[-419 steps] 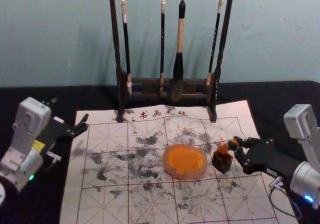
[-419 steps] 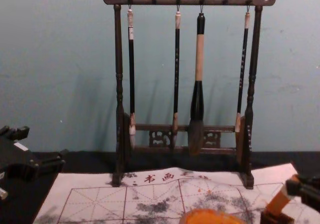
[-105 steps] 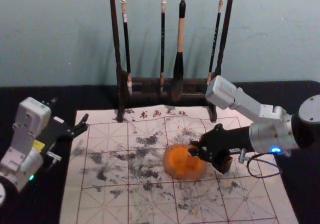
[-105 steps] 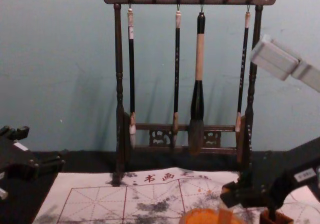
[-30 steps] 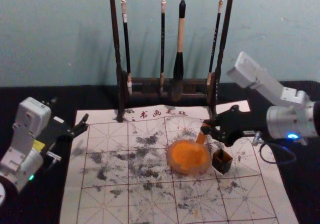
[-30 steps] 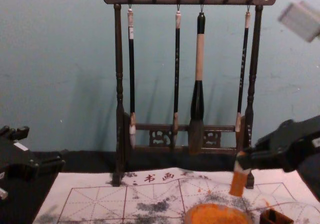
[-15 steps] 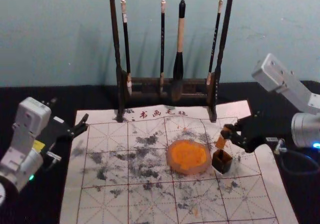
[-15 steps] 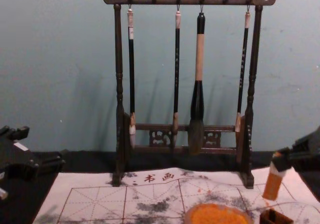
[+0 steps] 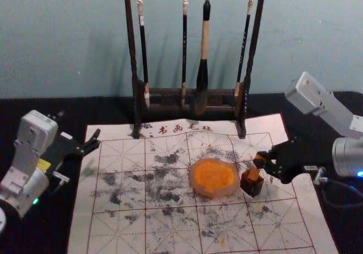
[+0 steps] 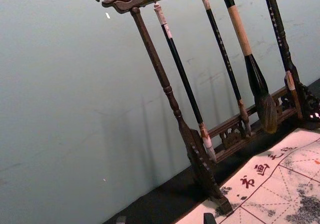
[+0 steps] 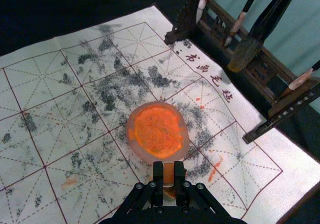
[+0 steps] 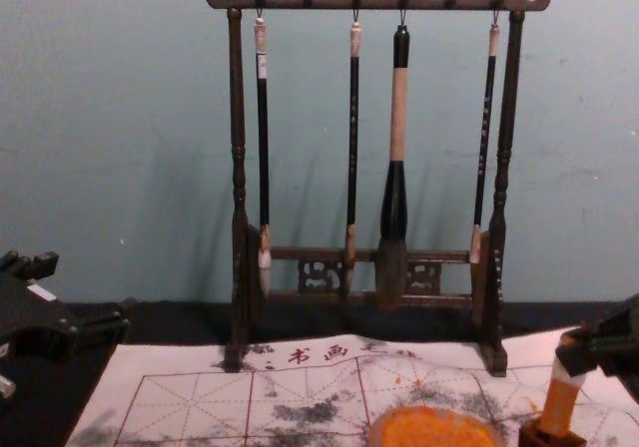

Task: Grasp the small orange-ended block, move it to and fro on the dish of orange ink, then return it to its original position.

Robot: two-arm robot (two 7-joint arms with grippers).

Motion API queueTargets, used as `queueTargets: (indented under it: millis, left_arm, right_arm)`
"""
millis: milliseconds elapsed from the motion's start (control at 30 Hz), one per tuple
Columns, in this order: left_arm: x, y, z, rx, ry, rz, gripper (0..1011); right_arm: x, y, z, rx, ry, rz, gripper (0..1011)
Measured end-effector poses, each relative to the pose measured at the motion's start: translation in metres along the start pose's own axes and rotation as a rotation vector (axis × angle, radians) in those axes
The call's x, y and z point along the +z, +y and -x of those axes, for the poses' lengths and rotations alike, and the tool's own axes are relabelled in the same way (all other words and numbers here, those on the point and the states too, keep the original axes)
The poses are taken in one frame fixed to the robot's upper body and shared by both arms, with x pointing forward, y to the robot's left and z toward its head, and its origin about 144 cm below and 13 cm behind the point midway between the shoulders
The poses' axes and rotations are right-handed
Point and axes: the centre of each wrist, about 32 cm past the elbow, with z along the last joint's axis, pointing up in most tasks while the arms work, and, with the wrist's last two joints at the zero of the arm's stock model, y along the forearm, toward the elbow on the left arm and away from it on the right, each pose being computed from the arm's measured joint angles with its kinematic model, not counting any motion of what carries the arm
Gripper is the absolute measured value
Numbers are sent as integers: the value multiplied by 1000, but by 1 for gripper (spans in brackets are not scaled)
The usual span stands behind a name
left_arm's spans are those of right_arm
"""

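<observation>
Two claws flank the mat (image 9: 127, 231), and one has work in hand. Your left claw (image 12: 88, 285) is parked over by the mat's left side, fingers spread, gripping nothing, and you seem to have no need of it here. Moving right, you come to the dish (image 9: 194, 181), well apart from that claw and near your right one, on its left in the head view. The block is clear of the orange ink (image 9: 214, 176), so I'd judge your to-and-fro stroke done, going by the orange on the block's lower part. Next is the small dark box (image 9: 247, 189), just below and left of your right claw, likely the block's home. The block (image 12: 560, 405) slants down from the claw, its lower end at the box's mouth; how deep it sits, you cannot quite tell. Your right claw (image 11: 168, 174) is clamped on its upper end. So you are near the finish: what's left, as I judge it, is to seat the block, let go and back off without tipping the box
</observation>
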Motion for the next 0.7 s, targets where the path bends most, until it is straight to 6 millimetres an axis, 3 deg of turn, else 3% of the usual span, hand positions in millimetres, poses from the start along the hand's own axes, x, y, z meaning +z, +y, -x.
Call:
queueTargets:
  millis: [700]
  left_arm:
    - [0, 0, 0, 0, 0, 0, 1001]
  right_arm:
    - [-8, 11, -6, -12, 29, 28, 79]
